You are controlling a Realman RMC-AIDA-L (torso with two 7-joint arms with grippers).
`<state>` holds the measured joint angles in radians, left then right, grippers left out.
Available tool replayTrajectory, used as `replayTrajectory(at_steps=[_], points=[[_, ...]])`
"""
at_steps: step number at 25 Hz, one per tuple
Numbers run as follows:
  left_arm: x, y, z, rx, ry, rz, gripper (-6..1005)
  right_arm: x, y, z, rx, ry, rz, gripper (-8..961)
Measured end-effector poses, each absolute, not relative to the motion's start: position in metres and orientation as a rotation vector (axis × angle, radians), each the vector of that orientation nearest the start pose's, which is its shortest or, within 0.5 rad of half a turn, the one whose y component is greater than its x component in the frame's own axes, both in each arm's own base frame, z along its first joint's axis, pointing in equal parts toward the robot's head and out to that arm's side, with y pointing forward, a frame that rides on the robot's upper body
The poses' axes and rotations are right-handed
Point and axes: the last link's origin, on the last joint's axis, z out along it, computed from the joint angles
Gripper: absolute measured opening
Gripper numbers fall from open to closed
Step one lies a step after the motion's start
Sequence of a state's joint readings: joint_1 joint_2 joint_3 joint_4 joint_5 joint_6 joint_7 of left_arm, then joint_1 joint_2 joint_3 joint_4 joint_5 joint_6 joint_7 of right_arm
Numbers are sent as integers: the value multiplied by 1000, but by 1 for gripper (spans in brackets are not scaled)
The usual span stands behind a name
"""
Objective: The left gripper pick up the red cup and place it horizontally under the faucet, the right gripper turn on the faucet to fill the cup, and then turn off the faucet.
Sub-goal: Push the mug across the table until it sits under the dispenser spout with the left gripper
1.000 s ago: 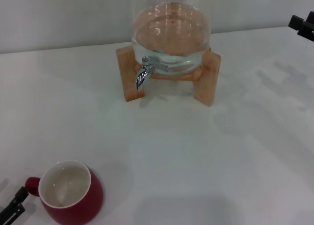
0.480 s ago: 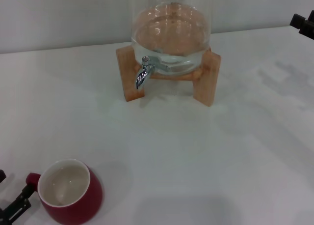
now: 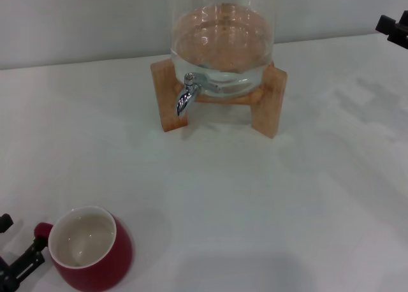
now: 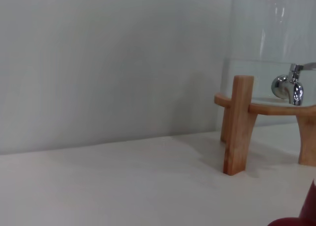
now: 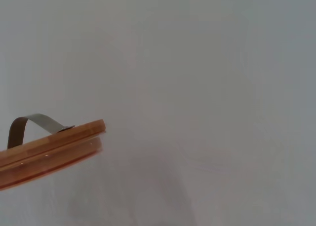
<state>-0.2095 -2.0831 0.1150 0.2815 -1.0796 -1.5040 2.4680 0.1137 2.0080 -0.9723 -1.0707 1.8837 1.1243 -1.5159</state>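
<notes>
Left end effector (image 3: 14, 257) sits at the near left corner of the head view, low over the white counter (image 3: 268, 203); its black fingers are spread apart, one tip showing at the far left edge and the other lying just beside the small loop handle of the red cup (image 3: 90, 247); whether that finger touches the handle cannot be told; nothing is gripped between them. Red cup stands upright on the counter near the front left, its white inside facing up, handle pointing toward the left end effector; in the left wrist view only a dark-red sliver of it shows at the lower corner (image 4: 301, 217). Well apart from the cup, toward the back middle of the counter, a clear glass jar (image 3: 223, 37) rests on a wooden stand (image 3: 271, 104); the faucet (image 3: 186, 94) juts from the jar's lower front between the stand's legs, chrome spout curving downward; the left wrist view shows the same faucet (image 4: 290, 85) side-on above the stand's crossbar (image 4: 239, 125). Right end effector (image 3: 394, 29) hangs at the far right edge of the head view, raised and well away from the jar; only a black piece of it is visible, so whether its fingers are spread or together cannot be told; the right wrist view shows a tilted wooden lid (image 5: 52, 149) with a strap loop against a plain wall.
</notes>
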Motion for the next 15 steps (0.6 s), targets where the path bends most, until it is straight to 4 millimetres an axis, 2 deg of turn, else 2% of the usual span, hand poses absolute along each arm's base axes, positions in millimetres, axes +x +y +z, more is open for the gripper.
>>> replayTrajectory(at_steps=[15], points=[[-378, 217, -16, -2196, -630, -655, 740, 306, 319, 132, -1903, 795, 943, 728]])
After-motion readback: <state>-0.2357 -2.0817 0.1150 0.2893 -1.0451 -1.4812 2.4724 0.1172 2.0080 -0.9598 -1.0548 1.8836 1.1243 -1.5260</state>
